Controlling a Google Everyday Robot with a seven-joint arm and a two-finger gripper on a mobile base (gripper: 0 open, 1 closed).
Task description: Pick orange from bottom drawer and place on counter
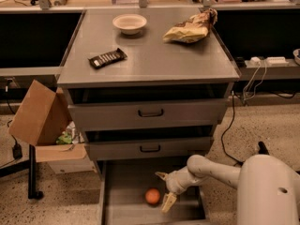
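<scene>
The orange [152, 196] lies on the floor of the open bottom drawer [123, 191], near its middle. My gripper [164, 190] hangs inside the drawer just right of the orange, open, with one fingertip [161, 176] above and one [167, 203] below the fruit's level. Nothing is between the fingers. The white arm reaches in from the lower right. The grey counter [154, 62] tops the cabinet above.
On the counter are a white bowl [129, 23], a crumpled chip bag [191, 28] and a dark snack bar [107, 58]. Two upper drawers with black handles [150, 112] stick out slightly. A cardboard box [40, 114] stands left of the cabinet. Cables trail on the right floor.
</scene>
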